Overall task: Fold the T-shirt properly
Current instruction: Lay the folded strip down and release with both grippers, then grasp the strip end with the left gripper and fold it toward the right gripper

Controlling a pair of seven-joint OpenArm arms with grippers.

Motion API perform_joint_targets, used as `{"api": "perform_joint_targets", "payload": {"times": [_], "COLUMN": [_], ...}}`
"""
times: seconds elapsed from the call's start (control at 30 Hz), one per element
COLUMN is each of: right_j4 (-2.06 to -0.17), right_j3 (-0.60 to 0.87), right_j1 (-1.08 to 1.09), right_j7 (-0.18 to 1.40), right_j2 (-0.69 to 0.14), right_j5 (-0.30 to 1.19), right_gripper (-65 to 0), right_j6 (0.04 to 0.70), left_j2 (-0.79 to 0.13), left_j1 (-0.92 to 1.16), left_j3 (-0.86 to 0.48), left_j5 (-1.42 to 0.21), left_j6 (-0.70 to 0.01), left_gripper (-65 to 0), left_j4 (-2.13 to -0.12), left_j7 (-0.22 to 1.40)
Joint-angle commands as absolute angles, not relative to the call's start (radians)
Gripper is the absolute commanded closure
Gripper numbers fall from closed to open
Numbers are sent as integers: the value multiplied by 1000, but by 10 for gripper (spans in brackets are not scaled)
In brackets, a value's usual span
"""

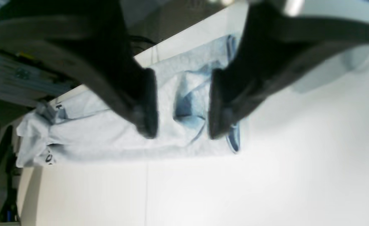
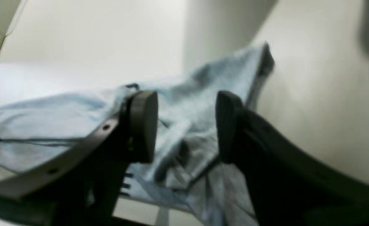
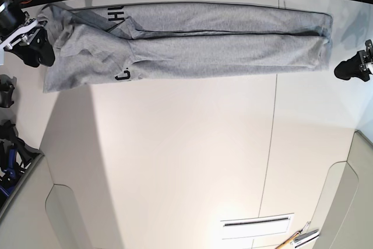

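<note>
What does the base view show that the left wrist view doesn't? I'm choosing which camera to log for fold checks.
Only the base view shows the right hand at the sleeve end, the T-shirt's whole length and the tools near the table's edge. Only the left wrist view shows the left hand close up, open over a bunched fold. Both show the shirt folded into a long strip with some black lettering.

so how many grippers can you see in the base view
2. The right gripper sits at the left edge, at the light heather-grey cotton T-shirt's sleeve end. The left gripper is at the right edge, just off the shirt's other end. Both have their fingers apart.
</note>
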State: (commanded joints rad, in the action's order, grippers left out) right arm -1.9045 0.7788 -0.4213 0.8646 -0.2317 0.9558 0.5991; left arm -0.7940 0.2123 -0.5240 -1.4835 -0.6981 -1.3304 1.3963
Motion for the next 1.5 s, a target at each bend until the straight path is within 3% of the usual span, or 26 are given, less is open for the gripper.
{"api": "perform_joint_targets", "payload": {"times": [0.1,0.2,0.3,0.4,0.5,0.73,1.07,1.5], "right_j4": [-1906,-1905,-1886,-1834,-1777,-1702,-1702,-1702], "right_j3": [773,731,633,541,502,499,499,499], "right_j1": [-421,-421,-421,-421,-421,-403,-389,-388], "right_j7": [865,855,834,776,756,750,752,752], "right_j2": [-229,-229,-229,-230,-230,-230,-230,-230], "right_j5": [963,960,885,795,763,767,767,786], "right_gripper": [-4,0,0,0,0,0,0,0], "right_j6": [599,601,602,599,599,599,598,598], "left_j2": [-771,-728,-679,-651,-648,-648,-672,-676], "left_j1": [264,280,280,281,289,322,322,363], "left_j3": [-524,-524,-524,-524,-524,-524,-524,-525], "left_j5": [-1484,-1472,-1339,-1185,-1168,-1148,-1116,-1029], "left_j6": [-698,-698,-698,-698,-698,-698,-698,-698], "left_gripper": [-394,-397,-465,-469,-469,-469,-469,-469], "left_j4": [-1330,-1329,-1329,-1329,-1329,-1330,-1442,-1446], "left_j7": [1396,1384,1291,1186,1185,1185,1224,1199]}}
